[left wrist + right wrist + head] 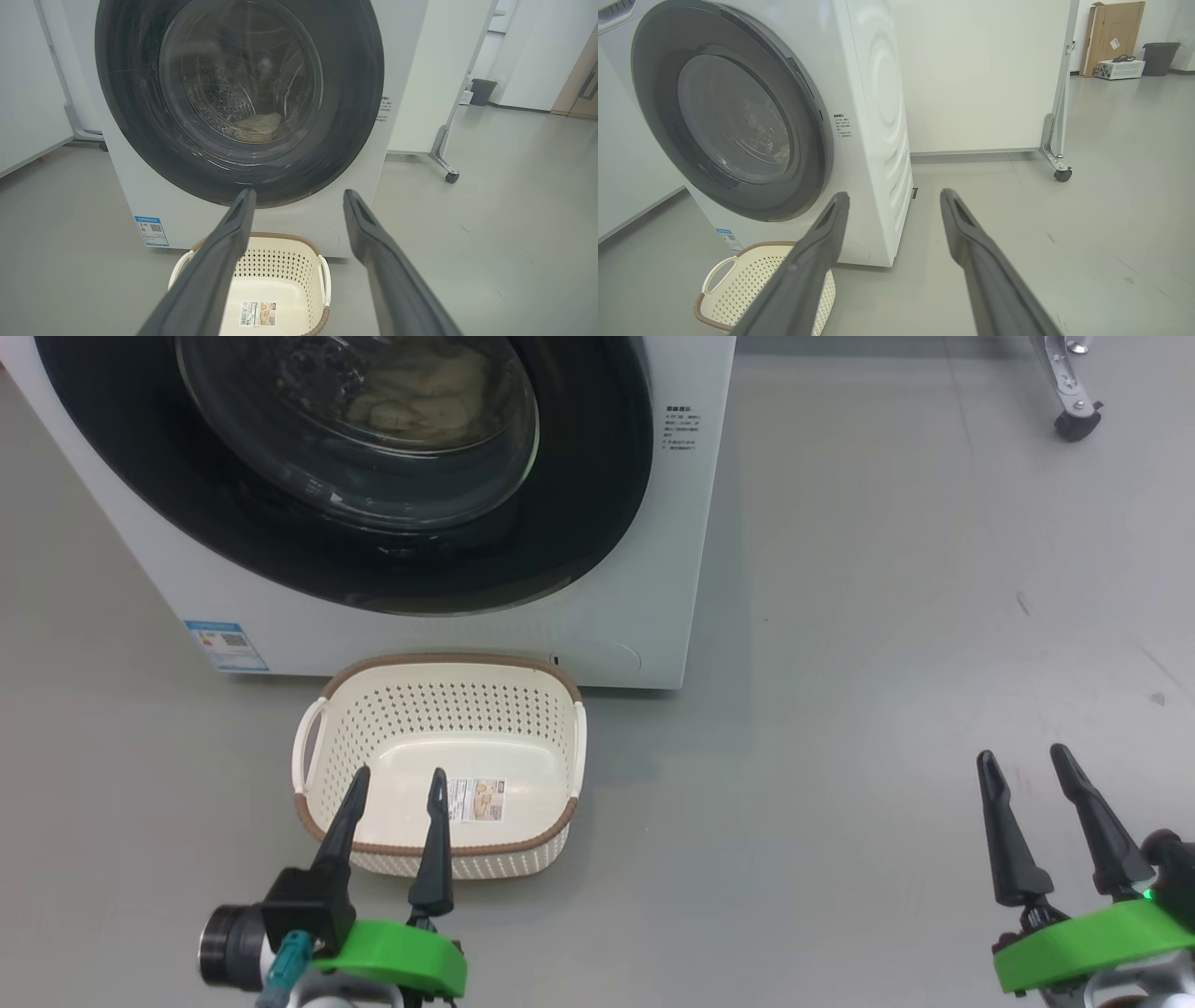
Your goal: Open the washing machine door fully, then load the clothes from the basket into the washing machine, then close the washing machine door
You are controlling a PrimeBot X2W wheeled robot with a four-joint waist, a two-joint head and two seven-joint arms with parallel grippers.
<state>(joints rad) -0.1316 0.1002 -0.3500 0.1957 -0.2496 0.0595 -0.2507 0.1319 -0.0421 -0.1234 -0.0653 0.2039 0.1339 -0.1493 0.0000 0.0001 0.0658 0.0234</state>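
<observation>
Both grippers are seen with their fingers spread apart and nothing held: the left gripper [400,772] is poised over the near side of the basket [448,659], and the right gripper [1022,753] is held over bare floor [840,644], well apart from everything. The basket, set on the floor just in front of the washing machine [672,569], is seen to be empty apart from its label sticker, while the clothes [420,392] are glimpsed as a cream heap low in the drum behind the glass. The washing machine door [579,485] is seen lying flush against the front, so loading is judged done and closing is judged the step in hand, or just finished. Whether the latch has caught cannot be told. To make that sure, a firm push is best given on the glossy black rim rather than on the bulging glass, square to the door face, with the fingers kept clear of the basket handles. The right gripper is judged better placed, since nothing lies in its way. No fabric is seen caught at the door's edge in the parts that show.
</observation>
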